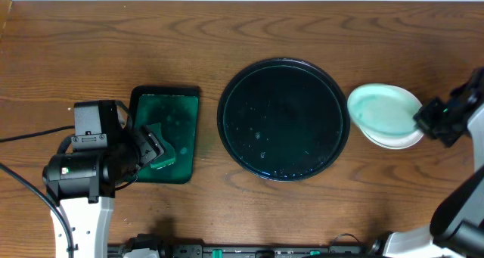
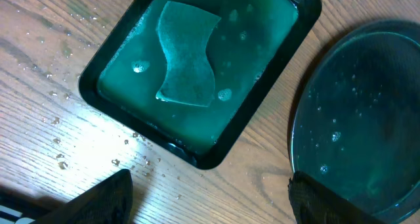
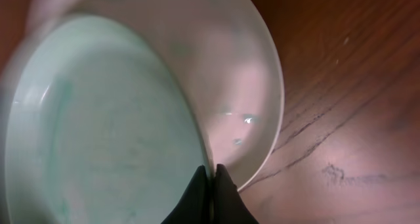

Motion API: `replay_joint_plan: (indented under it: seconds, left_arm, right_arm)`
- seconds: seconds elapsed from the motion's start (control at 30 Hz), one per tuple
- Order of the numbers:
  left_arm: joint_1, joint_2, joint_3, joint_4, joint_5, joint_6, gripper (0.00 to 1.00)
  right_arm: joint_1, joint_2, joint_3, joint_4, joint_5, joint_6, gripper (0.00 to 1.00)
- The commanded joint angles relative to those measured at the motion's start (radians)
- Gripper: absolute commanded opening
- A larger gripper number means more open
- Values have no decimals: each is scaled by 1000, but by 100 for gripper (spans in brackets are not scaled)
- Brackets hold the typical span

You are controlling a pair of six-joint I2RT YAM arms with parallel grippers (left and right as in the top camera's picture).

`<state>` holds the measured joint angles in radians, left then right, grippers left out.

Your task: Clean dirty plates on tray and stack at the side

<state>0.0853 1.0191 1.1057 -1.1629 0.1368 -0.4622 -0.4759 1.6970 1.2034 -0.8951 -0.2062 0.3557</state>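
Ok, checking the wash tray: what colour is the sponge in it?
The sponge is teal green, clearest in the left wrist view.

- I'm seeing the large round glossy black tray [image 1: 283, 99].
- I'm seeing small round white plates [image 1: 382, 110] showing teal-green smears.
- Brown grain is streaking the wooden table [image 1: 227, 31].

Wooden table [image 1: 227, 31], dark grain. Directly on it: small rectangular black tray [image 1: 166, 90] at left, water droplets [image 2: 62, 159] on the wood beside it, round tray [image 1: 283, 120] in the centre, dirty plates [image 1: 382, 114] stacked just right of the round tray.
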Motion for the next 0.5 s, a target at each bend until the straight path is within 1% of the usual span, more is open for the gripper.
replay_joint_plan:
  seconds: [0.0, 0.03, 0.07, 0.1, 0.13, 0.23, 0.3, 0.37, 0.4, 0.47]
  left_arm:
    - [4, -3, 13, 1, 10, 21, 76]
    - [4, -3, 13, 1, 10, 21, 77]
    - [4, -3, 13, 1, 10, 21, 76]
    - [4, -3, 13, 1, 9, 21, 77]
    - [4, -3, 13, 1, 9, 21, 77]
    - [4, -3, 13, 9, 10, 21, 76]
    - [4, -3, 13, 16, 10, 21, 77]
    - [4, -3, 13, 20, 10, 21, 77]
    - [4, -3, 13, 21, 10, 21, 76]
    - [4, -3, 13, 24, 10, 21, 77]
  right_arm:
    - [-4, 63, -56, 55, 106, 74, 1]
    - [-4, 68, -56, 58, 106, 82, 1]
    - [-3, 66, -54, 58, 63, 80, 4]
    - [0, 47, -50, 59, -39, 34, 21]
    - [6, 27, -47, 62, -89, 8, 26]
    - [29, -68, -40, 64, -112, -15, 30]
    - [49, -161, -40, 74, -109, -29, 33]
    - [71, -262, -40, 92, -96, -36, 33]
    - [84, -305, -40, 99, -83, -35, 29]
    - [116, -383, -40, 114, -37, -35, 12]
